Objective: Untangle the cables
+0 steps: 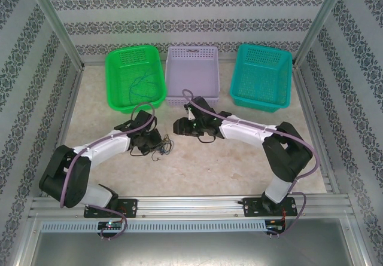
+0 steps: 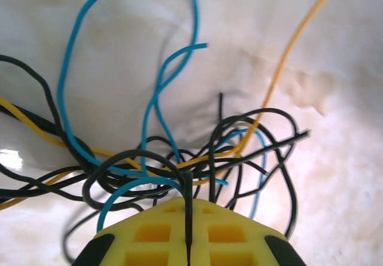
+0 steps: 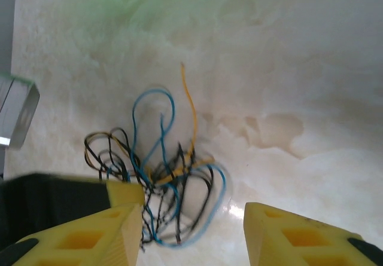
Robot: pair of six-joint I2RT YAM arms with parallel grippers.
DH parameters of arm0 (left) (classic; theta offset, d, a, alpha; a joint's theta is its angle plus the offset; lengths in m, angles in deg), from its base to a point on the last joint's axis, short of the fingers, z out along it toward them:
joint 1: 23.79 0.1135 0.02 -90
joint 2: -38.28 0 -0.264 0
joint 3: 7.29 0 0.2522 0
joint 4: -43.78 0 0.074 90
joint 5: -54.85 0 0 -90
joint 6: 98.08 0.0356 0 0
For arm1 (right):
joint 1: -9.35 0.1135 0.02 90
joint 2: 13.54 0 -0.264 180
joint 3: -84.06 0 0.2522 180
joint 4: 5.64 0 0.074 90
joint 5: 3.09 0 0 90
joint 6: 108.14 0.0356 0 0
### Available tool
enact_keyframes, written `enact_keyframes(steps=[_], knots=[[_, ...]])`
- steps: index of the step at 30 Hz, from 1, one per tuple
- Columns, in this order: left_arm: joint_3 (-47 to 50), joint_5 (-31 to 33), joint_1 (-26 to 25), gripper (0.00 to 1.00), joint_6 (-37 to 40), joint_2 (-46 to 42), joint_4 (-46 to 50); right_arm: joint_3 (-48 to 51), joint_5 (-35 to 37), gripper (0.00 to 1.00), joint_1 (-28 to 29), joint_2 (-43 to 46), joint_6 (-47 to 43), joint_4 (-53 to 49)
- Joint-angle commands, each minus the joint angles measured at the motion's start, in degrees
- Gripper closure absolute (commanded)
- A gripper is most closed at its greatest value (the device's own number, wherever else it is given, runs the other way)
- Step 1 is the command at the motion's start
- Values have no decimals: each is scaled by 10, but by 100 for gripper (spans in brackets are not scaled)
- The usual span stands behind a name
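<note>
1. Marbled bench (image 1: 239,170): cables (image 1: 160,149) lie tangled near the green basket (image 1: 109,75), on its front side.
2. Left end effector (image 2: 188,209) pressed together, pinching one black strand (image 2: 188,185); right end effector (image 3: 191,230) spread above them.
3. Best: right grabs a single blue loop (image 3: 152,98), pulls slowly apart.

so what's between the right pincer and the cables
nothing; the right wrist view shows the cables beyond the open right pincer, just bare table beneath

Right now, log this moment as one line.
left end effector: shut on thin black cable | right end effector: open, facing tangle of blue, black, yellow cables | stage: untangling unfinished
</note>
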Motion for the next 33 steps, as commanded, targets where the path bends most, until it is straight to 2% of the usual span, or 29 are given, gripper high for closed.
enact_keyframes(steps=[1,8,18,26,30,33], knots=[[-9,-39,-26,100,28,-12,-58,-6,14,51,-5,-22,22,14],[-52,-90,-77,100,79,7,-99,12,42,47,-17,-21,45,-10],[-45,-104,-85,100,82,35,-112,47,72,47,-40,-26,84,-45],[-35,-93,-94,100,78,52,-115,65,63,46,-42,-41,145,-53],[-26,-86,-96,100,70,51,-124,90,71,51,-43,-36,176,-40],[-23,-86,-97,100,67,51,-125,90,64,63,-46,-49,184,-24]])
